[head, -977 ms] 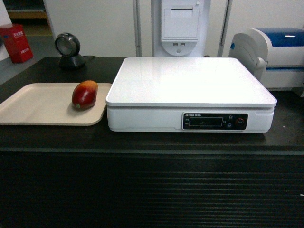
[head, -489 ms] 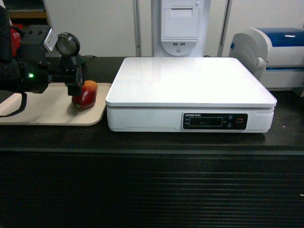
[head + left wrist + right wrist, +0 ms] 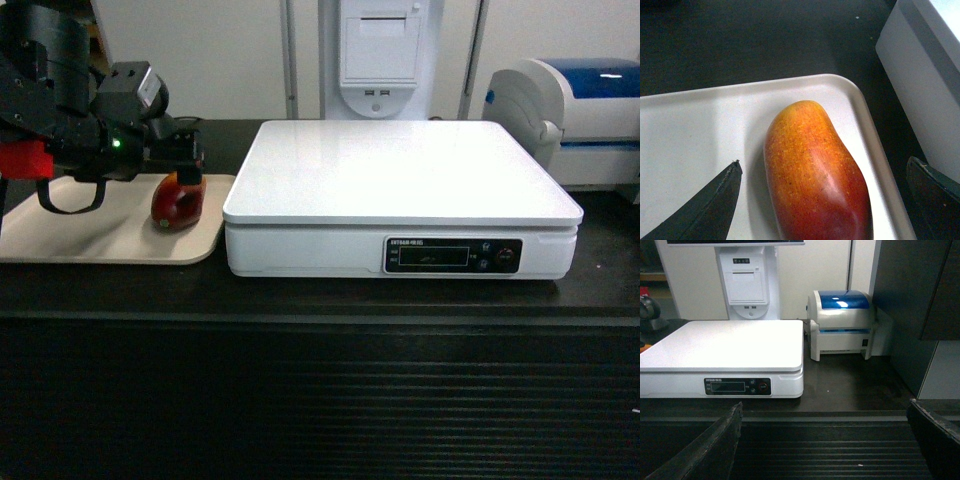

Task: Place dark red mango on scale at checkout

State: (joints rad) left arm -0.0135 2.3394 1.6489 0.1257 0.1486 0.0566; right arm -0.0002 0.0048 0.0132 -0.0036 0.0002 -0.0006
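The left fingers (image 3: 715, 202) stand apart, one on each side of the mango (image 3: 815, 175), not touching it. The mango lies near the right edge of the beige tray (image 3: 90, 235), just left of the scale (image 3: 400, 190) on the tabletop (image 3: 300, 300). The right fingers (image 3: 715, 440) are spread wide, empty, before the tabletop's front.
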